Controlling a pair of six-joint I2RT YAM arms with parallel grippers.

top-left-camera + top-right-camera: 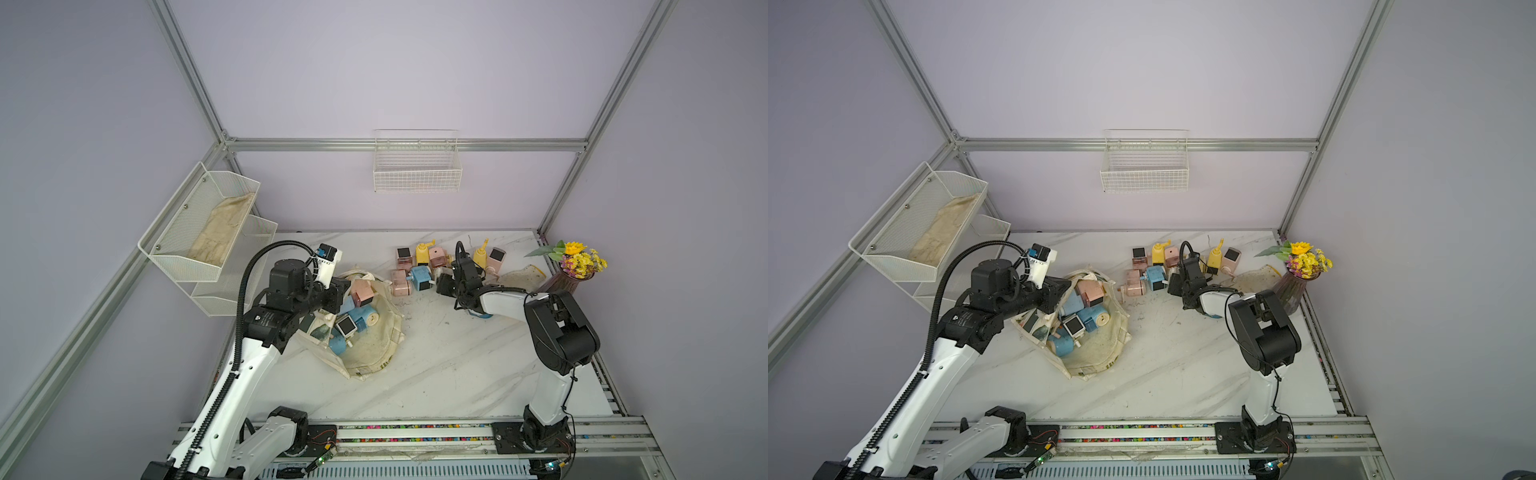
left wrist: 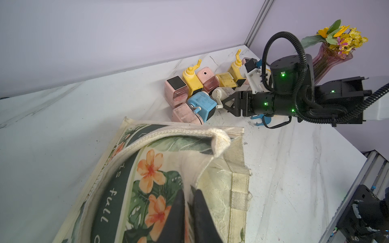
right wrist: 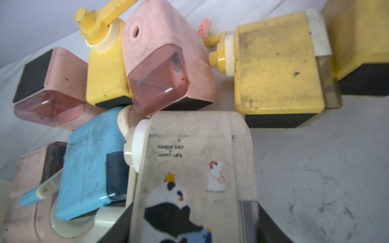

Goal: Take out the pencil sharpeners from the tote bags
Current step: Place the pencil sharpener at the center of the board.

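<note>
On the marble table (image 1: 436, 365), the right hand (image 3: 193, 227) grips a beige panda sharpener (image 3: 189, 168).

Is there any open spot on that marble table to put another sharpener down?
Yes: the bare marble table between the tote bag and the right arm's base is free, as is the back strip behind the bag, left of the pile. The back right is crowded: the pencil sharpeners cluster there, with the right gripper among them and the flower vase beyond.

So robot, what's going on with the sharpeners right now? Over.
Left gripper shut on tote bag edge. Right gripper holds panda sharpener at the unloaded pile. Several sharpeners remain in bag. Nothing blocking.
</note>
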